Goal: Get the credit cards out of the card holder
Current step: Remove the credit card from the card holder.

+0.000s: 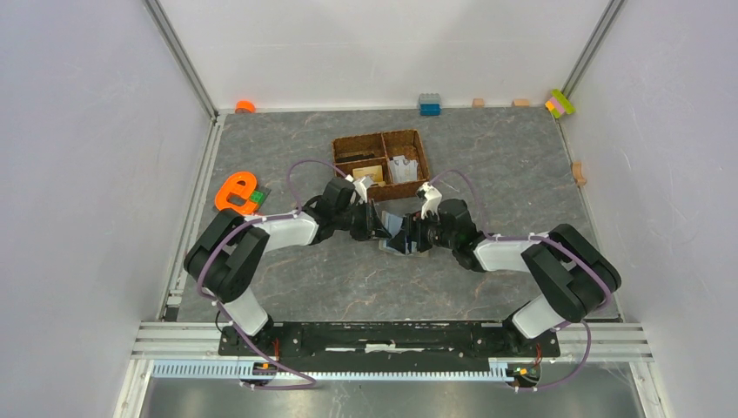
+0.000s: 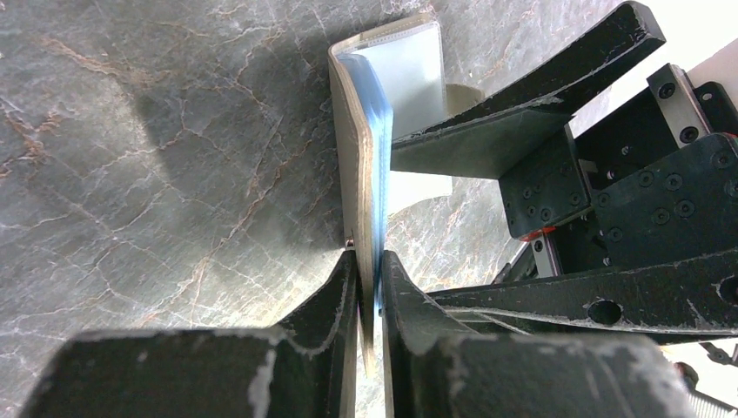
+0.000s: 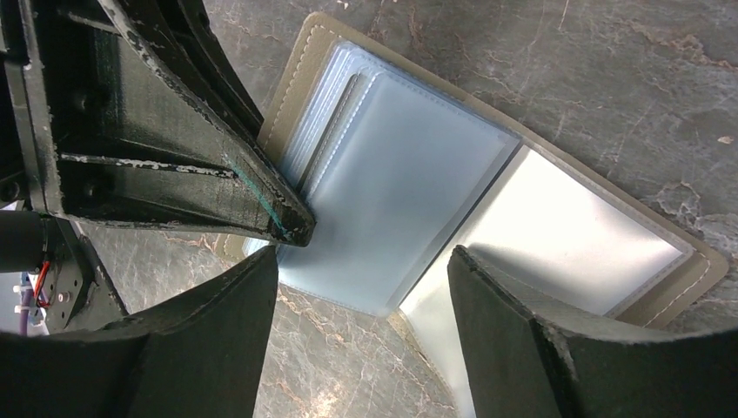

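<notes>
Holder (image 1: 396,237) sits open on table (image 1: 505,174), just in front of basket (image 1: 376,134), between your two grippers. Your left gripper (image 2: 370,261) is clenched on holder: fingers (image 2: 331,296) pinch grey cover (image 2: 351,157) plus stack of blue-clear sleeves (image 3: 409,192), seen edge-on in left wrist view. Your right gripper (image 3: 361,261) is released, jaws spread wide, straddling near corner of fanned sleeves. Other half lies flat on table, silvery inside up. Whether sleeves hold cards, you cannot tell. Tan flat piece (image 1: 369,172) lies in basket's near-left compartment.
</notes>
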Tool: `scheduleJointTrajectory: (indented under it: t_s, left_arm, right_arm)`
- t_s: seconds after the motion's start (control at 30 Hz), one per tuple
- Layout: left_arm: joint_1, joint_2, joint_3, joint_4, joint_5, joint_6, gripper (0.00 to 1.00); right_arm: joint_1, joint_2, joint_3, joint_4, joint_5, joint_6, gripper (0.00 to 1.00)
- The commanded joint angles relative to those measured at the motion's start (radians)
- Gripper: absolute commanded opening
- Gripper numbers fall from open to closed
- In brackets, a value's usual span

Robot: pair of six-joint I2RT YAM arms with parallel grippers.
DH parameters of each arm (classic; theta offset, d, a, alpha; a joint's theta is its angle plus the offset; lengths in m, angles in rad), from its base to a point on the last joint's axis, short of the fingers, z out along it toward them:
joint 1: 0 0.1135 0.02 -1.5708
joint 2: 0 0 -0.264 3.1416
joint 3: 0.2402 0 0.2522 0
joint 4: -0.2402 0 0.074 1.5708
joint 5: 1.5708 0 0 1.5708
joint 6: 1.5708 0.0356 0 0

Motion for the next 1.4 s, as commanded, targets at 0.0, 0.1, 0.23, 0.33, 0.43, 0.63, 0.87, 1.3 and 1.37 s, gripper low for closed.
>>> scheduleJointTrajectory:
  t_s: [0.0,0.1,0.23,0.33,0.43,0.63,0.87,1.3,1.37]
  left_arm:
    - [0.001,-0.006,0.034,0.033,0.020,-0.016,0.02]
    - [0.001,-0.007,0.035,0.034,0.020,-0.015,0.02]
    - [0.001,-0.005,0.034,0.033,0.019,-0.015,0.02]
    - [0.001,-0.009,0.034,0.033,0.019,-0.014,0.02]
    - [0.003,-0.014,0.033,0.028,0.015,-0.013,0.02]
    - [0.004,-0.027,0.033,0.014,0.000,-0.003,0.02]
    - [0.007,-0.035,0.031,0.010,-0.004,-0.002,0.02]
    - [0.007,-0.069,0.010,0.036,0.004,0.000,0.20]
    - [0.007,-0.076,0.003,0.050,0.011,-0.003,0.24]
  right_arm:
    - [-0.003,0.021,0.038,-0.031,0.028,-0.011,0.74]
    - [-0.003,0.044,0.060,-0.067,0.035,-0.009,0.59]
    - [-0.003,0.056,0.068,-0.073,0.034,-0.007,0.49]
    - [-0.003,0.048,0.070,-0.087,0.052,-0.011,0.38]
    - [-0.003,0.039,0.070,-0.103,0.076,-0.018,0.30]
    - [-0.003,0.030,0.084,-0.151,0.128,-0.036,0.27]
    - [-0.003,-0.022,0.083,-0.218,0.274,-0.059,0.52]
    - [-0.003,-0.056,0.045,-0.132,0.185,-0.049,0.64]
    - [-0.003,-0.058,0.036,-0.113,0.162,-0.047,0.67]
